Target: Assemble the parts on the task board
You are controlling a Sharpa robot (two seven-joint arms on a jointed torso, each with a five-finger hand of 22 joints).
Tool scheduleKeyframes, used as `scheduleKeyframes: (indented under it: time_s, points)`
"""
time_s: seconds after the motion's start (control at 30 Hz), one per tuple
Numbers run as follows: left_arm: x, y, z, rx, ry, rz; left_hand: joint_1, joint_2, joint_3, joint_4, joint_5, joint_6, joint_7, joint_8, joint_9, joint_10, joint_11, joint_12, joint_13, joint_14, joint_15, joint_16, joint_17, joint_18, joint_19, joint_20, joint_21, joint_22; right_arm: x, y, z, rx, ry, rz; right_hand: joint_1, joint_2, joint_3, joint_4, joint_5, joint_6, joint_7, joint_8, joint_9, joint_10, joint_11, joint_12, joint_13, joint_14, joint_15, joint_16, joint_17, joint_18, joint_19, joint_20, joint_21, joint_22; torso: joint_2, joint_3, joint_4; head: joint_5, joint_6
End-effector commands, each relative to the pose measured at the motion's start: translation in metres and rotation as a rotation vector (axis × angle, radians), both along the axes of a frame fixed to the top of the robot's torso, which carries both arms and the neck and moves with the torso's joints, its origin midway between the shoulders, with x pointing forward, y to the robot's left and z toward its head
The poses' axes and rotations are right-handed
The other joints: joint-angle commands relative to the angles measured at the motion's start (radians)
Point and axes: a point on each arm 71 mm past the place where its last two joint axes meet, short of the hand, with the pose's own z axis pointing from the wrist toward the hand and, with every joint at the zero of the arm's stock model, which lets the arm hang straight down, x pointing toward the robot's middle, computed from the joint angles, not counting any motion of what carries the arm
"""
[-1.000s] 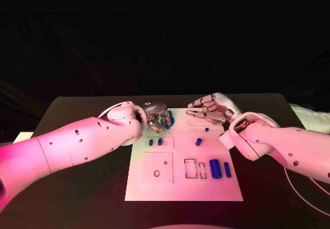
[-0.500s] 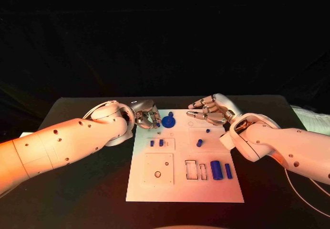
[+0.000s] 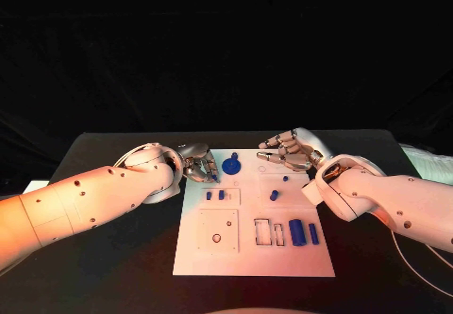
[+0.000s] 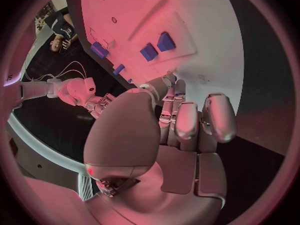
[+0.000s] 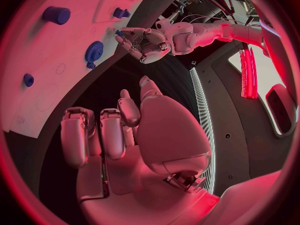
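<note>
The white task board point(image 3: 283, 258) lies mid-table. A blue gear point(image 3: 233, 165) sits at its far end, also seen in the right wrist view point(image 5: 94, 51). My left hand point(image 3: 198, 167) hovers at the board's far left corner, just left of the gear, fingers curled in. A small blue bit point(image 5: 119, 33) shows at its fingertips; I cannot tell whether they pinch it. My right hand point(image 3: 290, 152) hangs over the far right corner with fingers curled point(image 5: 100, 135) and nothing in them.
On the board are two small blue pieces point(image 3: 215, 195), a blue peg point(image 3: 273, 195) and two blue cylinders point(image 3: 303, 232) beside empty rectangular slots point(image 3: 262, 232). The black table point(image 3: 113, 261) surrounds the board.
My left hand has drawn back to the left, off the gear, which now stands uncovered on the board. The right hand has stayed in place.
</note>
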Motion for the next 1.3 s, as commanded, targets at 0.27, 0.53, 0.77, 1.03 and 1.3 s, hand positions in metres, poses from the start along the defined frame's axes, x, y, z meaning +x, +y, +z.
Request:
scheduleKeyframes:
  time_s: [0.27,0.53,0.77,1.03,1.3]
  points:
    - [-0.0035,-0.0071,-0.0028,-0.009,0.025,-0.025,-0.008,-0.001,-0.002,0.001,0.002,0.008,0.001,-0.003,0.001,0.008,0.002,-0.006,0.000,0.015,-0.007,-0.005,-0.002,-0.011,0.004,-0.001,0.000,0.003,-0.0004,0.0015,-0.0007,-0.004,0.000,0.012,-0.008,0.004,-0.004,-0.001,0.006,0.000,0.000,0.000,0.001,0.002,-0.008,0.007,-0.001,0.051,-0.009,-0.005,0.006,0.011,-0.006,0.001,-0.004,0.078,0.000,0.0000,0.0008,-0.003,-0.002]
    - [-0.0034,-0.0085,-0.0051,0.006,0.022,-0.027,-0.009,0.000,-0.002,0.001,0.002,0.008,0.001,-0.003,0.000,0.008,0.002,-0.006,0.000,0.015,-0.007,-0.006,-0.004,-0.011,0.004,-0.001,-0.001,0.002,-0.0005,0.0018,-0.0010,-0.004,0.001,0.013,-0.008,0.004,-0.004,-0.001,0.006,0.000,0.000,0.000,0.001,0.002,-0.008,0.007,-0.001,0.051,-0.009,-0.005,0.006,0.011,-0.006,0.001,-0.004,0.078,0.000,0.0000,0.0000,-0.004,-0.001]
    - [-0.0029,-0.0101,-0.0076,0.036,0.019,-0.028,-0.010,-0.001,-0.003,0.001,0.002,0.008,0.001,-0.004,0.000,0.008,0.002,-0.008,0.000,0.014,-0.007,-0.006,-0.004,-0.011,0.003,-0.001,-0.001,0.002,-0.0005,0.0017,-0.0011,-0.004,0.001,0.013,-0.008,0.004,-0.004,-0.001,0.006,0.000,0.000,0.000,0.001,0.002,-0.008,0.007,-0.001,0.051,-0.009,-0.005,0.006,0.011,-0.006,0.001,-0.004,0.078,0.000,0.0000,0.0005,-0.005,-0.004]
    - [-0.0016,-0.0105,-0.0099,0.059,0.019,-0.023,-0.011,-0.001,-0.003,0.001,0.002,0.007,0.001,-0.005,0.000,0.008,0.002,-0.008,-0.001,0.014,-0.007,-0.006,-0.004,-0.011,0.003,-0.001,-0.003,0.001,-0.0006,0.0018,-0.0011,-0.004,0.001,0.013,-0.008,0.004,-0.004,-0.001,0.006,0.000,0.000,0.000,0.001,0.002,-0.008,0.007,-0.001,0.051,-0.009,-0.005,0.006,0.011,-0.006,0.001,-0.004,0.078,0.000,-0.0004,0.0004,-0.006,-0.007]
    - [-0.0008,-0.0108,-0.0106,0.065,0.019,-0.020,-0.011,-0.001,-0.003,0.001,0.002,0.007,0.001,-0.006,-0.001,0.007,0.002,-0.010,-0.001,0.014,-0.007,-0.005,-0.003,-0.010,0.002,-0.001,-0.003,0.001,-0.0006,0.0018,-0.0012,-0.004,0.002,0.013,-0.008,0.004,-0.004,-0.001,0.006,0.000,0.000,0.000,0.001,0.002,-0.008,0.007,-0.001,0.051,-0.009,-0.005,0.006,0.011,-0.006,0.001,-0.004,0.078,0.000,-0.0005,0.0006,-0.006,-0.007]
